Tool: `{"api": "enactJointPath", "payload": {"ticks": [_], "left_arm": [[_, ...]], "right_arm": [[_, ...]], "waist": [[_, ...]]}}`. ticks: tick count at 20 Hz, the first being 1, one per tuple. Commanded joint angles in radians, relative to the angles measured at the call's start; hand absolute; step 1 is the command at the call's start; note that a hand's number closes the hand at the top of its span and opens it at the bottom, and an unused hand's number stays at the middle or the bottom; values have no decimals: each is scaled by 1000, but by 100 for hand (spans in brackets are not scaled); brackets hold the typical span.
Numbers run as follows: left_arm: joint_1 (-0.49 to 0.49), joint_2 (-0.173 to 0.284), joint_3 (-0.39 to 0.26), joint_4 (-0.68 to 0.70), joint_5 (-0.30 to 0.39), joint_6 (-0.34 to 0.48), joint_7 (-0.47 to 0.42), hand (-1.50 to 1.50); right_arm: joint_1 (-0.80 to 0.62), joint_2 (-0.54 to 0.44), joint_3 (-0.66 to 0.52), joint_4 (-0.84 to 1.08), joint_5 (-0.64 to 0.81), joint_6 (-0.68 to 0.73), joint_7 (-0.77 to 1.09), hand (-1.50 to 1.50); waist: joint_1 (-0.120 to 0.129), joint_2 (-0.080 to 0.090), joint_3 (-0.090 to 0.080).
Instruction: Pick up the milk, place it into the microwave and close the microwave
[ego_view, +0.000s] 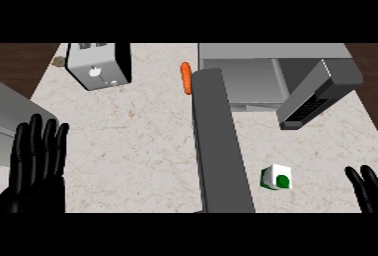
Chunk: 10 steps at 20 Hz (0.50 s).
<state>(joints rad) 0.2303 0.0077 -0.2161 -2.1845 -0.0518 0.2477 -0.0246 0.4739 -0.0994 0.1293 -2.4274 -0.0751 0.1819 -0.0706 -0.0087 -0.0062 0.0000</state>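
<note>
None of the task looks done yet. The milk (a small white and green carton) stands on the table, in front of the microwave, whose door swings wide open. The left hand rests open at the left edge, holding nothing; the right hand shows straight fingers, empty, right of the milk.

A kitchen: a marble-look counter carries a toaster and open microwave beyond the hands.
</note>
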Motion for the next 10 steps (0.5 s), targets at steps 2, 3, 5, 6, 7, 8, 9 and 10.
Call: {"api": "enactJointPath", "payload": {"ticks": [2,3,5,6,7,8,9,10], "left_arm": [[263,-7,-87,-23,53,-21,-202,-150],[258,-4,-105,-134,19,-14,-81,-150],[330,32,-54,-92,96,-72,-201,-150],[373,43,-80,-124,74,-76,-199,-150],[399,17,-146,-155,-5,-34,-202,-150],[377,52,-73,-136,97,-87,-202,-150],[476,54,-94,-155,94,-95,-279,-150],[505,48,-134,-188,70,-83,-265,-150]], "right_arm": [[138,7,5,-16,6,51,-97,-150],[222,20,41,-25,49,62,-135,-150],[245,20,24,-26,54,75,-180,-150],[277,43,85,-81,116,47,-149,-150],[310,38,73,-53,124,66,-215,-150],[259,39,67,7,164,57,-220,-150],[274,22,2,-11,119,61,-236,-150],[277,28,36,-50,149,52,-201,-150]], "waist": [[9,0,-1],[4,-1,0],[7,0,0],[8,-1,-1],[5,-3,0],[8,1,0],[13,-2,0],[14,-1,0]]}}
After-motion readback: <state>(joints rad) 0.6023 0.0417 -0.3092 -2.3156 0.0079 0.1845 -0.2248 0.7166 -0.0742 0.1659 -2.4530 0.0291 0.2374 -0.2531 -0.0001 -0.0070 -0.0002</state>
